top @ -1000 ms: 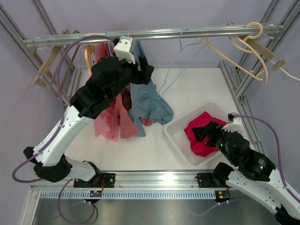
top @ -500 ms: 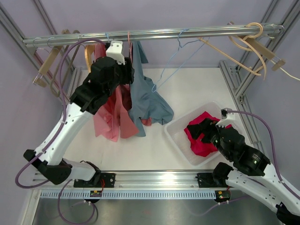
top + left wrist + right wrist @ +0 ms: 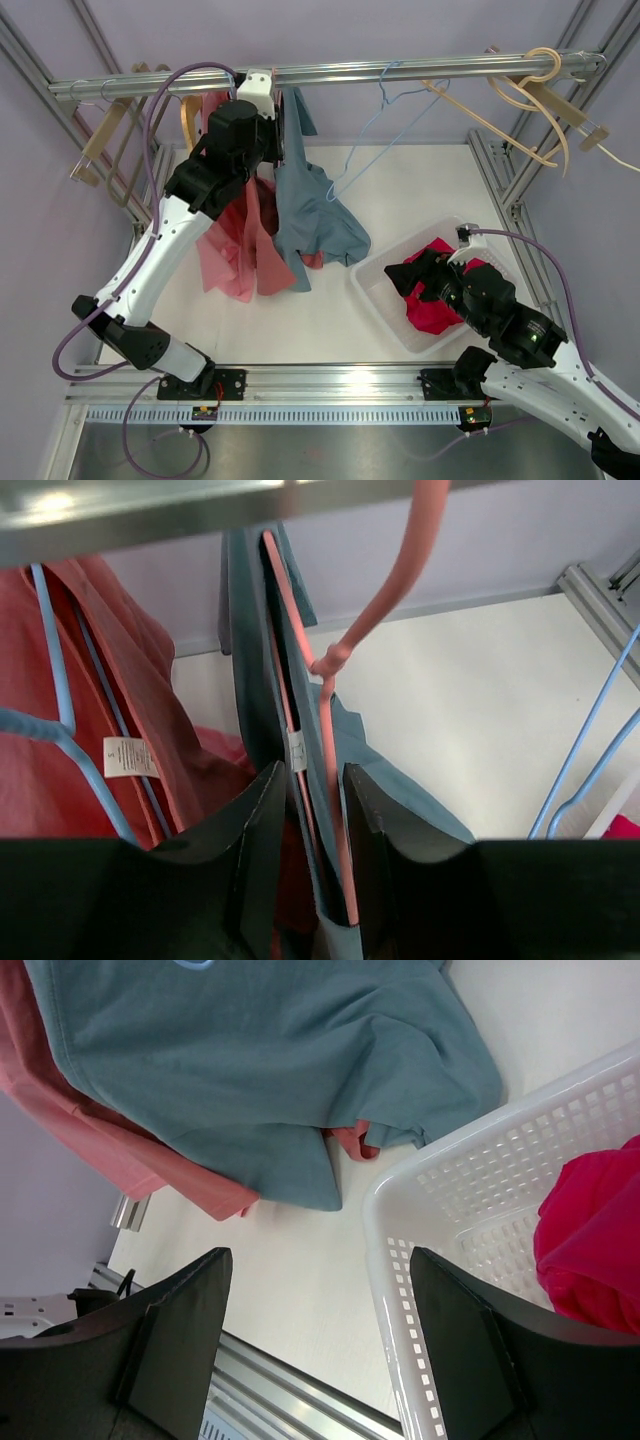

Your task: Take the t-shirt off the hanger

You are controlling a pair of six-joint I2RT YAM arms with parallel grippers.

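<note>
A teal t-shirt [image 3: 312, 215] hangs on a pink hanger [image 3: 326, 720] from the metal rail [image 3: 420, 72]. My left gripper [image 3: 282, 128] is up at the rail. In the left wrist view its fingers [image 3: 258, 820] stand close together around the shirt's collar [image 3: 250, 660] and the hanger's arm, the left gripper [image 3: 315, 780] still closing on them. My right gripper [image 3: 418, 276] is open and empty, well above the left rim of the white basket [image 3: 372, 292]. In the right wrist view the right gripper [image 3: 320, 1270] frames the table, with the teal shirt's hem [image 3: 280, 1060] above it.
A salmon shirt [image 3: 230, 255] on a blue hanger [image 3: 55, 730] hangs left of the teal one. An empty blue wire hanger [image 3: 365, 150] hangs to its right, wooden hangers [image 3: 540, 95] farther right. The basket [image 3: 400, 1290] holds a red garment [image 3: 432, 310].
My left arm has come down and moved back toward the rail, bringing the gripper to the teal shirt's collar. My right gripper has shifted left over the basket's rim.
</note>
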